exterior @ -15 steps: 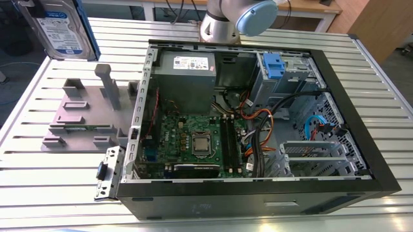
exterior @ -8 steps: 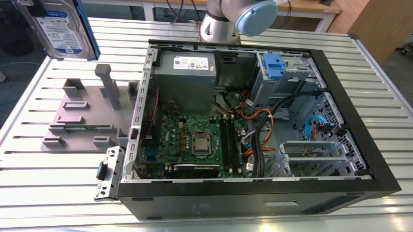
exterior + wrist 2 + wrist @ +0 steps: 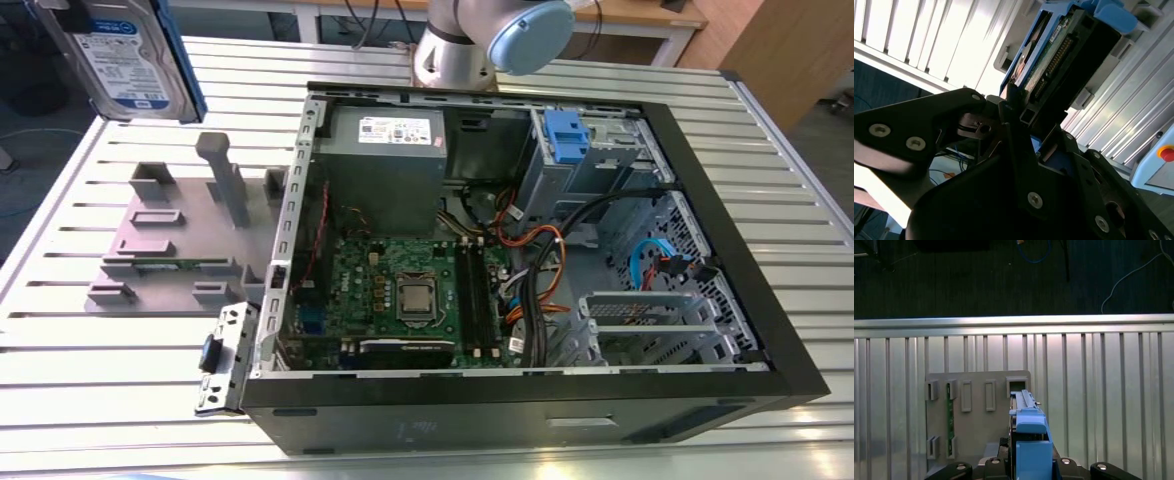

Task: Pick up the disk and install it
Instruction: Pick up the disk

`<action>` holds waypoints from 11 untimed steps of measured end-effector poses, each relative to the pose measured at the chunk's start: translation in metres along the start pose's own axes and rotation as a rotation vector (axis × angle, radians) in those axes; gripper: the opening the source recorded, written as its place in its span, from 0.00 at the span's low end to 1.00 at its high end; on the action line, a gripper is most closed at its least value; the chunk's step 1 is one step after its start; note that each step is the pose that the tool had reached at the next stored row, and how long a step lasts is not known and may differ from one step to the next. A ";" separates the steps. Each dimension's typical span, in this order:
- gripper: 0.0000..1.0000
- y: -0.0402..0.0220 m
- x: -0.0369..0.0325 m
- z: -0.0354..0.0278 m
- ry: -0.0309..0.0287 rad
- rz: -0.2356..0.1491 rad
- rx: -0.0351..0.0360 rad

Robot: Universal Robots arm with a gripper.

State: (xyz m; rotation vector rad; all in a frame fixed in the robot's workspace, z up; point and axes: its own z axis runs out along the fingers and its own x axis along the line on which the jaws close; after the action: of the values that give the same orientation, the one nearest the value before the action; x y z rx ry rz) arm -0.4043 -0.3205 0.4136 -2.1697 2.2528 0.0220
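Holding one disk (image 3: 124, 58) aloft | gripper (image 3: 1026, 117) clamped on it | one grey stand (image 3: 174, 240) below | one open computer case (image 3: 534, 410)

Robotics lab, clearly: a slatted aluminium workbench (image 3: 1104, 390) stretches under the pincer (image 3: 1031, 120), an opened computer case (image 3: 534, 405) sits off to its side, the arm base (image 3: 454, 55) rises behind, a red stop button (image 3: 1166, 153) nearby, wooden desks (image 3: 627, 12) beyond.

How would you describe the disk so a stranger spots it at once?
Find the open computer case on the slatted table. At the exterior view's left a grey stand sits; above it the gripper holds the disk. Unlike the case's blue-tabbed cage, it bears a white-and-blue label.
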 end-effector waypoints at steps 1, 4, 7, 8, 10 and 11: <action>0.36 0.0000 0.0000 -0.0002 0.0000 0.000 0.0000; 0.36 0.0000 0.0000 -0.0009 0.0000 0.000 0.0000; 0.36 0.0000 0.0000 -0.0017 0.0000 0.000 0.0000; 0.36 0.0000 -0.0001 -0.0019 0.0000 0.000 0.0000; 0.36 0.0000 0.0000 -0.0024 0.0000 0.000 0.0000; 0.36 0.0000 0.0000 -0.0027 0.0001 0.000 0.0000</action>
State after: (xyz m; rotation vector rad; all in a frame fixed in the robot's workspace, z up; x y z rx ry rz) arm -0.4043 -0.3205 0.4164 -2.1698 2.2528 0.0220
